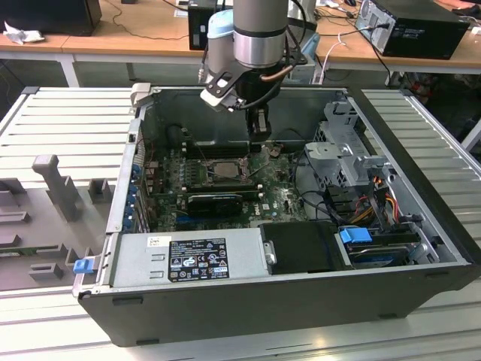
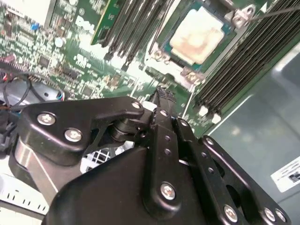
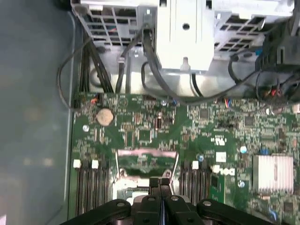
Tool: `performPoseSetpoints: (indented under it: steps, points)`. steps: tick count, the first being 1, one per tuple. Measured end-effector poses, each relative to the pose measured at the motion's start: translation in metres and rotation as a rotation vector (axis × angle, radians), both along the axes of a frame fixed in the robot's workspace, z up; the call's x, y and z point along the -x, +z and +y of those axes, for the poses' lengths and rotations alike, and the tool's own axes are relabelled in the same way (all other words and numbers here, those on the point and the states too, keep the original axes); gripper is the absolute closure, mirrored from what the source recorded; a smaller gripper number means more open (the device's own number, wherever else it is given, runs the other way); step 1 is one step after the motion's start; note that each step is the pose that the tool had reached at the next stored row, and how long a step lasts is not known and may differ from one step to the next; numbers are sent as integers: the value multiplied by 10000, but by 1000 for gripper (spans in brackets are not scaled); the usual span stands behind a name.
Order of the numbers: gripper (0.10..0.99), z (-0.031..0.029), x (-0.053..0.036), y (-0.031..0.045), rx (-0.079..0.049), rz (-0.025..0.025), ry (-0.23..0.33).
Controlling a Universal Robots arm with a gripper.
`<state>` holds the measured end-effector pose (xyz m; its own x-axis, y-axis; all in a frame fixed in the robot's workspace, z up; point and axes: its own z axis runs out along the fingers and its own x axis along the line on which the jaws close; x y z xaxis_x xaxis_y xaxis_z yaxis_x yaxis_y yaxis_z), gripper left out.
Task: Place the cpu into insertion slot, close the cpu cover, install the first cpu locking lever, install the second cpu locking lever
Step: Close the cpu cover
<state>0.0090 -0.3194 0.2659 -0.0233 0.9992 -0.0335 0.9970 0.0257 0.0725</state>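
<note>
**Ana:** Gripper (image 1: pixel 259 129) first. How does it stand?

**Ben:** Closed right up. In the first wrist view the two fingers (image 3: pixel 154 184) are pressed flat against each other with only a thin seam between them. They hold nothing.

**Ana:** Where is it?

**Ben:** Down inside the open computer case (image 1: pixel 225 308), low over the green motherboard (image 1: pixel 282 197). It hangs near the board's far edge, just beside the insertion slot (image 1: pixel 222 170), on the exterior view's right of it. I cannot tell whether the tips touch the board.

**Ana:** And the cpu?

**Ben:** The cpu (image 2: pixel 199 37) lies flat in the slot with its tan-silver face up. In the second wrist view its edges show all round inside the metal rim. Banks of long black memory slots (image 2: pixel 262 51) run along either side of the socket.

**Ana:** Is the cpu cover down?

**Ben:** No. In the first wrist view the cpu cover (image 3: pixel 147 151) stands tilted up at the slot's edge, just past the fingertips. The green board shows through its window.
</note>
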Motion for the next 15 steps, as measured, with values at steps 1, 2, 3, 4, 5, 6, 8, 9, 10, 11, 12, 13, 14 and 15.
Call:
performPoseSetpoints:
  steps: [1,2,3,4,5,6,8,9,10,11,12,13,14,15]
  points:
    - [980,0,-25,0,1,0,3]
    - [980,2,-72,0,0,0,3]
    - [980,3,-92,0,1,1,4]
    - [980,3,-109,0,1,1,7]
    - [980,4,-128,0,2,3,11]
    - [980,4,-143,-1,1,3,13]
    - [980,4,-161,-1,1,7,13]
    - [980,4,-186,-2,-1,6,12]
    - [980,4,-225,-4,-1,7,15]
    - [980,5,-290,-7,-1,14,16]
    - [980,7,-332,-11,0,20,26]
    - [980,10,-359,-16,0,23,34]
    - [980,19,-415,-34,0,33,74]
    - [980,42,-473,-88,-1,43,150]
